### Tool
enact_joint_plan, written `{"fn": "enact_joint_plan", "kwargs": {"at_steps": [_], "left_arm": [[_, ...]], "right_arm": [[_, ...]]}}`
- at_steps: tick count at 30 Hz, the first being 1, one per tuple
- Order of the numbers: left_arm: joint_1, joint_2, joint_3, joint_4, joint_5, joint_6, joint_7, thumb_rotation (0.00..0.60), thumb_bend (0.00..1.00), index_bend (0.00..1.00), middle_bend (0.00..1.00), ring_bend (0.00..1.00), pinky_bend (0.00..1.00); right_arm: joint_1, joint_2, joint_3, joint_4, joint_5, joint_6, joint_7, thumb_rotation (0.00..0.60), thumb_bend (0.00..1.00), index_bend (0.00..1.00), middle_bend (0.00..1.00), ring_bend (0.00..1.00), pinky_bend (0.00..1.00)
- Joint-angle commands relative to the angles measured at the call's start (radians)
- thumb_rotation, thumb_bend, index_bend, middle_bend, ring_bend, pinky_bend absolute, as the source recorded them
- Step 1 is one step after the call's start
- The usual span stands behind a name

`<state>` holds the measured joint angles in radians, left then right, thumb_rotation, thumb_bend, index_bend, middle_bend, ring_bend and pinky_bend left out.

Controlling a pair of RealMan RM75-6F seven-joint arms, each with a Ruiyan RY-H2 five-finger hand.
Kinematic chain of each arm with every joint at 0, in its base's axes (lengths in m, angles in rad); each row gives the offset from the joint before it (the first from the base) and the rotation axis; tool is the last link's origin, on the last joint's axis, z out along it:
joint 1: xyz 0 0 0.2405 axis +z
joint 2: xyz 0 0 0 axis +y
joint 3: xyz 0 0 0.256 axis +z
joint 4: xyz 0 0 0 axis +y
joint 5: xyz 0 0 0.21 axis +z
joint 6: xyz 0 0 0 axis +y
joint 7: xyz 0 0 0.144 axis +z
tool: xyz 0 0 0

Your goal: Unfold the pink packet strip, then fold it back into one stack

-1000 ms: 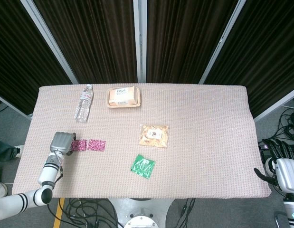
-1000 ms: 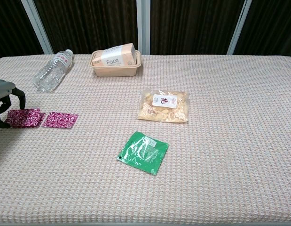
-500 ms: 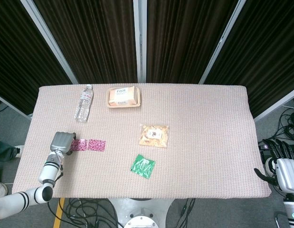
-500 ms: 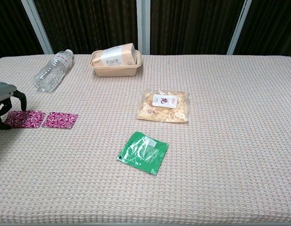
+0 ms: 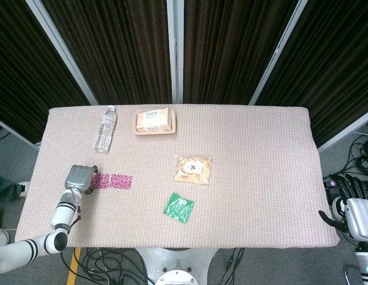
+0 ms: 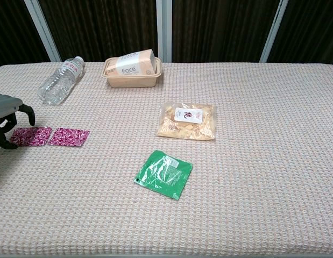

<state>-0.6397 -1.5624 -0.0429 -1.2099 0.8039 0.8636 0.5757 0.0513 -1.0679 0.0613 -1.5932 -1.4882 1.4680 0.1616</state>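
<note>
The pink packet strip (image 5: 112, 181) (image 6: 50, 136) lies flat near the table's left edge, showing two packets side by side. My left hand (image 5: 78, 177) (image 6: 7, 118) arches over the strip's left end, with a curled finger above it and the thumb down on the near side. Whether the fingers actually pinch the strip is hidden. My right hand (image 5: 353, 208) hangs off the table's right edge, its fingers apart and holding nothing. It does not show in the chest view.
A green sachet (image 5: 179, 207) (image 6: 163, 174) lies at centre front, with a clear snack bag (image 5: 192, 169) (image 6: 187, 120) behind it. At the back left are a tissue pack in a beige tray (image 5: 154, 121) (image 6: 132, 66) and a water bottle (image 5: 104, 129) (image 6: 59, 80) lying down.
My left hand has crept slightly right over the strip's left end, so less of the left packet shows. The right hand has not moved.
</note>
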Motion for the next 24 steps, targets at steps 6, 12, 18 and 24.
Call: {"fn": "enact_joint_plan", "kwargs": {"at_steps": [6, 12, 18, 24], "left_arm": [[-0.003, 0.02, 0.003, -0.038, -0.002, 0.005, 0.016, 0.6, 0.24, 0.33, 0.88, 0.83, 0.88], [-0.007, 0.028, -0.024, -0.109, 0.053, 0.04, -0.027, 0.6, 0.24, 0.34, 0.88, 0.83, 0.88], [-0.054, -0.026, -0.051, -0.102, 0.049, 0.023, -0.001, 0.6, 0.24, 0.36, 0.88, 0.83, 0.88], [-0.089, -0.076, -0.057, -0.076, -0.004, 0.005, 0.048, 0.6, 0.24, 0.37, 0.88, 0.83, 0.88]], "right_arm": [[0.001, -0.001, 0.001, 0.002, 0.001, 0.0, 0.003, 0.6, 0.09, 0.11, 0.13, 0.03, 0.05], [-0.002, -0.001, 0.0, 0.003, -0.001, 0.005, 0.005, 0.6, 0.09, 0.11, 0.13, 0.03, 0.05], [-0.005, 0.001, -0.001, 0.005, 0.0, 0.008, 0.009, 0.6, 0.09, 0.11, 0.13, 0.03, 0.05], [-0.01, 0.003, 0.0, 0.011, 0.005, 0.009, 0.018, 0.6, 0.09, 0.1, 0.13, 0.03, 0.05]]}}
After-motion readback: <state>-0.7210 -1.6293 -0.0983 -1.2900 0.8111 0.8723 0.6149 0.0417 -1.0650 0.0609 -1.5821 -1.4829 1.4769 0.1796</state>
